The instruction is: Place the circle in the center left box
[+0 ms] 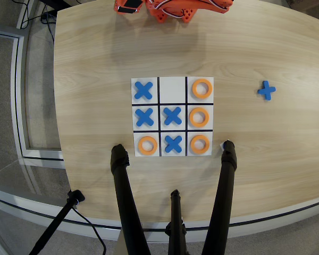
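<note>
The black-lined board [173,89] lies mid-table in the overhead view. Several orange rings rest flat in its cells. One circle [198,117] fills the right-end cell of the middle row, which is the left end as seen from the arm's side at the top. The left-end cell of that row holds a blue cross [144,117]. Only part of the orange arm [173,9] shows at the top edge, far from the board. Its fingers cannot be made out.
A loose blue cross [266,91] lies on the wood right of the board. Black tripod legs [123,196] [226,186] rise over the table's near edge, their tips beside the board's bottom corners. The table's left edge [56,95] borders the floor.
</note>
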